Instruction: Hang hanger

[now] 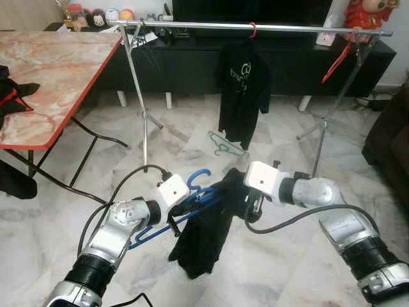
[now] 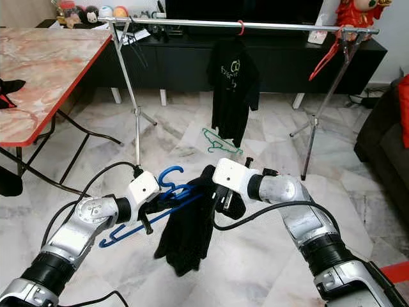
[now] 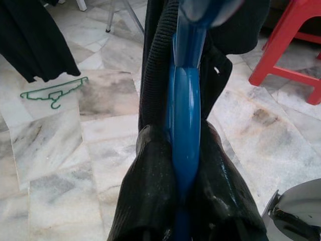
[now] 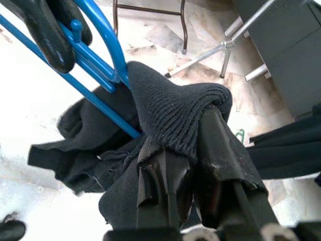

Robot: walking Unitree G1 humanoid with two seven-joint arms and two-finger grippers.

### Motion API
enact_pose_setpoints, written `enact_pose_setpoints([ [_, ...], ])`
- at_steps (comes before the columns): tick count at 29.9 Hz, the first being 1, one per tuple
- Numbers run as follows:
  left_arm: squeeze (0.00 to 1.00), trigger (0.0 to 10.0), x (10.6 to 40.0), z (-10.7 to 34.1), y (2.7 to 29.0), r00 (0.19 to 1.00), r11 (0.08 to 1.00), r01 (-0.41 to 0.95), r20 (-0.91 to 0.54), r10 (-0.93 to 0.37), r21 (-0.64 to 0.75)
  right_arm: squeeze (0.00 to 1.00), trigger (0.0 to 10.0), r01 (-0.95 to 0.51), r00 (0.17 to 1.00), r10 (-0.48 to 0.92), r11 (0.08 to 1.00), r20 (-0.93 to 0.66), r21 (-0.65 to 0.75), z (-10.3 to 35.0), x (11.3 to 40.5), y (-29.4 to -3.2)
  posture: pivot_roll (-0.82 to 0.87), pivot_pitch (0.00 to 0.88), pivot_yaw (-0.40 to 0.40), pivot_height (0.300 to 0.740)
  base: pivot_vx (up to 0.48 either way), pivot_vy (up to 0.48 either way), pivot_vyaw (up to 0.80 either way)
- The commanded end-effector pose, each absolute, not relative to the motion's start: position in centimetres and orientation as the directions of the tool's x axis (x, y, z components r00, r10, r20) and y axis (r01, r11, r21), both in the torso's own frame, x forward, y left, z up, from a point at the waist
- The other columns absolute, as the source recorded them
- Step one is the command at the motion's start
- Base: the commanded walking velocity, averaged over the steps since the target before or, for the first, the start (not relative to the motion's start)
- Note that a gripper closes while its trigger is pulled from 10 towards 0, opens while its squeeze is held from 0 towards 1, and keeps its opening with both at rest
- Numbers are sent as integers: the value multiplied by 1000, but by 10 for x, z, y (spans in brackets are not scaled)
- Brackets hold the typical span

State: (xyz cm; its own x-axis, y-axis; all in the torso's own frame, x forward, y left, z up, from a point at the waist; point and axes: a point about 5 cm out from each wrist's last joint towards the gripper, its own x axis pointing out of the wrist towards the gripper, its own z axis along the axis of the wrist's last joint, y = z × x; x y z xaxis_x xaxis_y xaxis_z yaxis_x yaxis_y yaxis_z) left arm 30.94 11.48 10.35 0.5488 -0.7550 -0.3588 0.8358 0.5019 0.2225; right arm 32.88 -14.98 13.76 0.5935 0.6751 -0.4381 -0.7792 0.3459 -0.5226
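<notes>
My left gripper (image 1: 174, 220) is shut on a blue plastic hanger (image 1: 199, 190), which it holds high over the floor; its fingers (image 3: 145, 196) clamp the blue bar (image 3: 184, 125) from both sides. A black garment (image 1: 206, 235) hangs partly over the hanger and droops clear of the floor. My right gripper (image 1: 253, 206) is shut on the garment's ribbed collar (image 4: 175, 108), right beside the hanger's hook (image 2: 169, 174). Further ahead stands the metal clothes rail (image 1: 268, 27), well above and beyond both grippers.
A black T-shirt (image 1: 243, 96) hangs on the rail from a red hanger, and another red hanger (image 1: 335, 61) dangles at its right end. A green hanger (image 1: 223, 146) lies on the floor. A marble-top table (image 1: 57, 70) stands left, a dark sofa (image 1: 390, 141) right, a red stool (image 3: 286, 50) nearby.
</notes>
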Motion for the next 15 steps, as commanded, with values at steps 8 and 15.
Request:
enact_pose_setpoints([
  [8,0,10000,317,111,108,602,561,798,-282,-747,220,0,10000,-840,465,773,233,-431,-489,143,313,-130,-40,68,-48,740,0,0,0],
  [15,0,10000,324,117,101,661,620,750,-214,-720,232,0,10000,-846,472,731,219,-493,-486,134,308,-139,-40,68,-48,740,0,0,0],
])
